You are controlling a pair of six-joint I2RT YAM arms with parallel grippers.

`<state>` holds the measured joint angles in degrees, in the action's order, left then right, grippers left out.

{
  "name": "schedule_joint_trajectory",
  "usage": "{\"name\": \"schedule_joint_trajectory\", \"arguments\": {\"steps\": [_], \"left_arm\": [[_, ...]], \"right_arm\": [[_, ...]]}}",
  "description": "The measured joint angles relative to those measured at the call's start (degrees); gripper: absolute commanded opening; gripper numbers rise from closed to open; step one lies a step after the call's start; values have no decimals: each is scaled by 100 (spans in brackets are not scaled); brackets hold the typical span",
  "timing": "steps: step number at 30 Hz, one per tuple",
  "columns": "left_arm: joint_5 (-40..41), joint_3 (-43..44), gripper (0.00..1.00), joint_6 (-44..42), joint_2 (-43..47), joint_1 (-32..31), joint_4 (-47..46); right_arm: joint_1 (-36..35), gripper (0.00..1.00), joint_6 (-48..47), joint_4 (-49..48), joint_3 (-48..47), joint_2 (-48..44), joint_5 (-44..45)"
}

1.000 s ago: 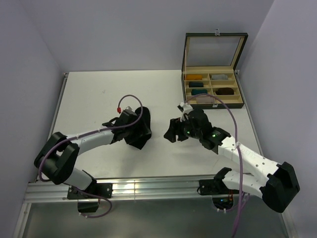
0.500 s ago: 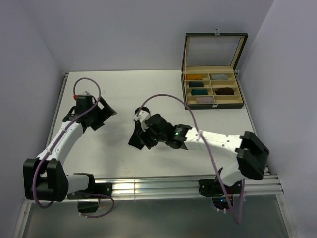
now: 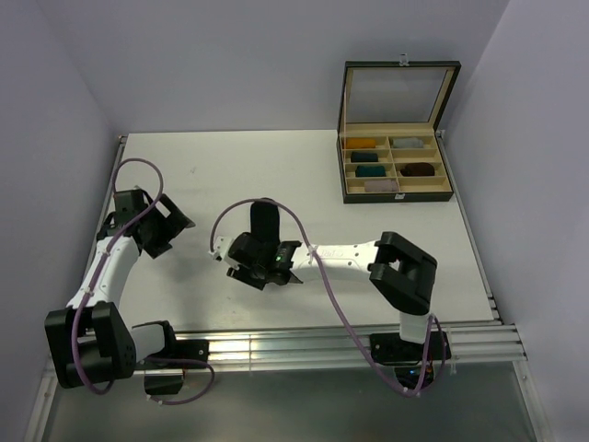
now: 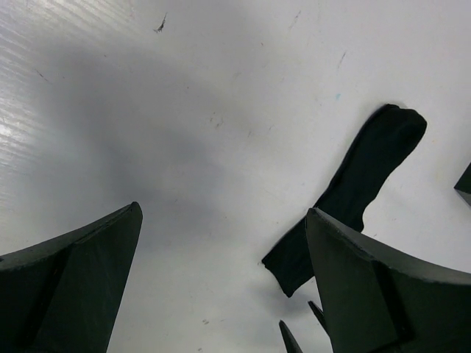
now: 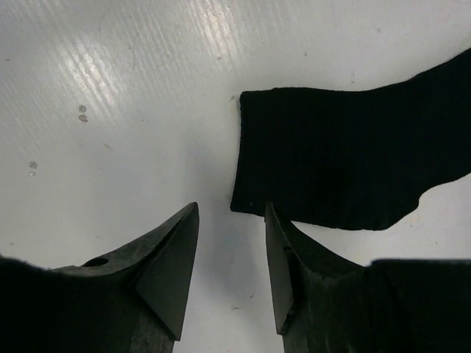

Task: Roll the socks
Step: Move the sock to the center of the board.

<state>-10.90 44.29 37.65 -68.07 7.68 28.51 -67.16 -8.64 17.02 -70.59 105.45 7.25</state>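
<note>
Table [image 3: 230, 175]: white and flat; it bore the arms' grippers, one sock and a box at its far right corner.
Right arm [image 3: 350, 250]: stretched from its base leftward across the near middle of the table.
Left arm [image 3: 110, 267]: kept to the table's left edge, well apart from the sock.
Box [image 3: 398, 196]: lid propped upright; the compartments held rolled bundles [image 3: 368, 170] in mustard, grey, teal and darker tones.
Black sock [image 5: 346, 162]: lay flat and unrolled near the middle of the table; in the top view it ran from the right gripper toward the far side.
Right gripper [image 5: 232, 213]: jaws parted by a narrow gap with only bare table between them, grasping nothing; the sock's cuff edge lay just ahead of the tips, its near corner beside the right-hand finger; whether that finger touched the fabric could not be told.
Left gripper [image 4: 224, 213]: jaws released and spread wide over bare table; the sock lay off to one side, outside the jaws.
</note>
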Motion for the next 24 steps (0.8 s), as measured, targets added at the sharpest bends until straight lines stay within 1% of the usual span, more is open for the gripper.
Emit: {"name": "schedule_joint_trajectory", "arguments": {"steps": [7,12,19,20,24], "left_arm": [[-170,-7,99,-55,103,205,-33],[-186,-52,99,-59,160,214,-44],[-236,-94,99,-57,160,214,-55],[-240,-96,99,-57,160,214,-59],[-278,-96,99,-57,157,214,-90]], "right_arm": [[-11,48,-146,61,-87,289,46],[-11,48,-192,42,-129,592,42],[9,48,-188,-96,-317,778,87],[20,45,-168,-127,-339,804,94],[98,43,-81,-295,-378,879,98]]}}
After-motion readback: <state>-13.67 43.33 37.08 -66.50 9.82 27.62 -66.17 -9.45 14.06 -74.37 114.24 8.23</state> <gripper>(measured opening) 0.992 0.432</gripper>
